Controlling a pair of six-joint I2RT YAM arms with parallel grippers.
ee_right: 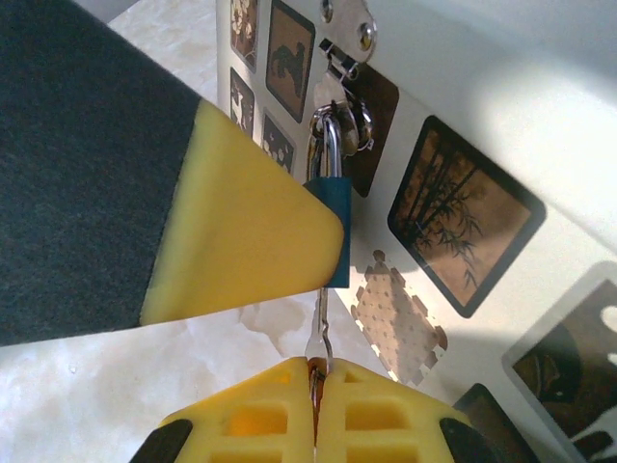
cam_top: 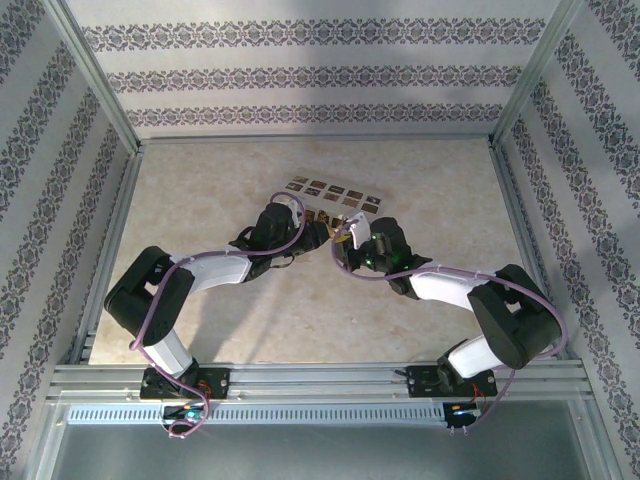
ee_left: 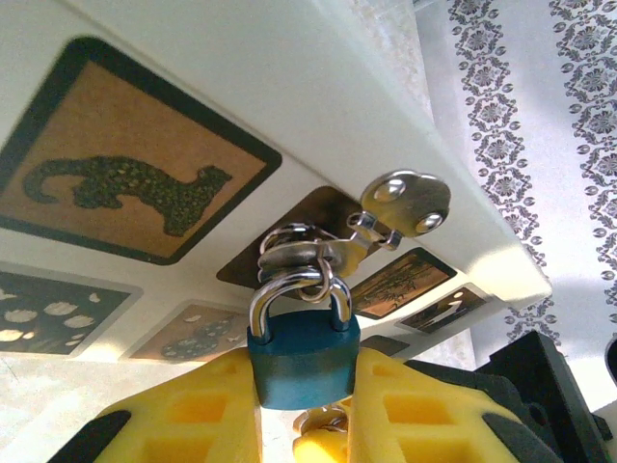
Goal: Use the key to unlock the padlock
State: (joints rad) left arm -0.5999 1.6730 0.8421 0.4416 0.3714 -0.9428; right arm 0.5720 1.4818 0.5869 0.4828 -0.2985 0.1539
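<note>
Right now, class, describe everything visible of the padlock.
The padlock is small, with a teal-blue square body and a silvery metal shackle, apparently closed, looped through the metal hasp on the cream box. The left end effector clamps its body; the key, held by the right end effector, meets its underside.

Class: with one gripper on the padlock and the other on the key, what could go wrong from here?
1. The right gripper pinches the thin key at its end; turning it might make it slip or bend.
2. The left gripper grips the padlock, hooked on the hasp; twisting could pull it loose.
</note>
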